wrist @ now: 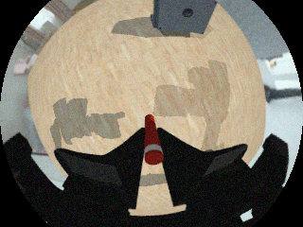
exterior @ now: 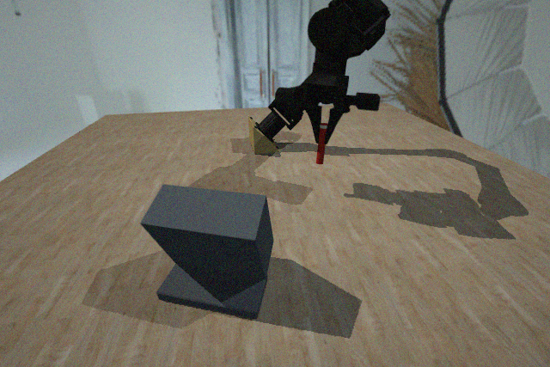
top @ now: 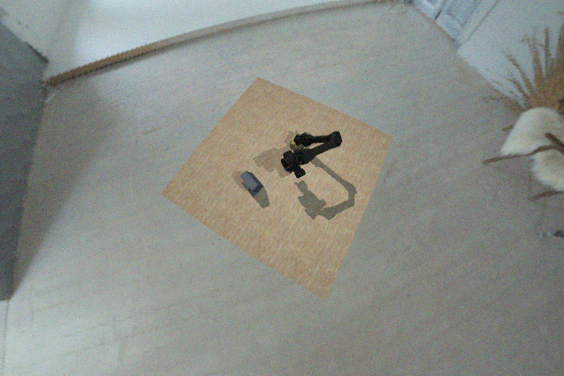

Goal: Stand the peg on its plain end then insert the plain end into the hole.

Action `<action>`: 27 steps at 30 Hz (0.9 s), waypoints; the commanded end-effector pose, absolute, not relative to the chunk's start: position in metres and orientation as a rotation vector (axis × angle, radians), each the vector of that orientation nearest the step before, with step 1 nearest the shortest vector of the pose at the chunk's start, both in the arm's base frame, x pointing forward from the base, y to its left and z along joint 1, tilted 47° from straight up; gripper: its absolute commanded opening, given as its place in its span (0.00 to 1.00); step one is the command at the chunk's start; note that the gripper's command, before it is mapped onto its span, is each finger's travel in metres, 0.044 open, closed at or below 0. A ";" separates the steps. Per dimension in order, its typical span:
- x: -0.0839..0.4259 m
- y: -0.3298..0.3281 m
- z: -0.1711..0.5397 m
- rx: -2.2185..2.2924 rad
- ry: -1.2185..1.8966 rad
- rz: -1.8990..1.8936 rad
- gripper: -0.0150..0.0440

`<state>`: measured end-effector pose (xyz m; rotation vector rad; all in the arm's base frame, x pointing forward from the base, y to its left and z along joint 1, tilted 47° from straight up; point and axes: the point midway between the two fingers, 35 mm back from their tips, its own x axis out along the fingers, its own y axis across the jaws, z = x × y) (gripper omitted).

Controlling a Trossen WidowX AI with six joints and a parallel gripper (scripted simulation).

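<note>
The red peg [exterior: 320, 155] [wrist: 151, 139] hangs close to upright, slightly tilted, with its light band toward the top and its plain end down. My gripper [exterior: 322, 141] [wrist: 151, 131] is shut on the peg. The plain end sticks out below the fingertips and appears off the table, apart from the gripper's shadow. The dark grey sloped panel [top: 251, 182] [exterior: 213, 211] [wrist: 170, 16] stands away from the gripper. Its hole [wrist: 187, 12] shows as a dark circle at the top of the wrist view. The exterior camera sees the panel's back, so the hole is hidden there.
The wooden table top [top: 273, 235] [exterior: 400, 301] [wrist: 95, 61] carries the arm's shadows. A yellowish wedge-shaped piece [exterior: 260, 143] [top: 293, 140] is at the arm's base, behind and to the left of the gripper in the exterior view.
</note>
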<state>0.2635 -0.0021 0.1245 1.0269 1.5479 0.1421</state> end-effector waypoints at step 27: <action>0.279 -0.019 0.087 1.091 1.430 0.006 0.25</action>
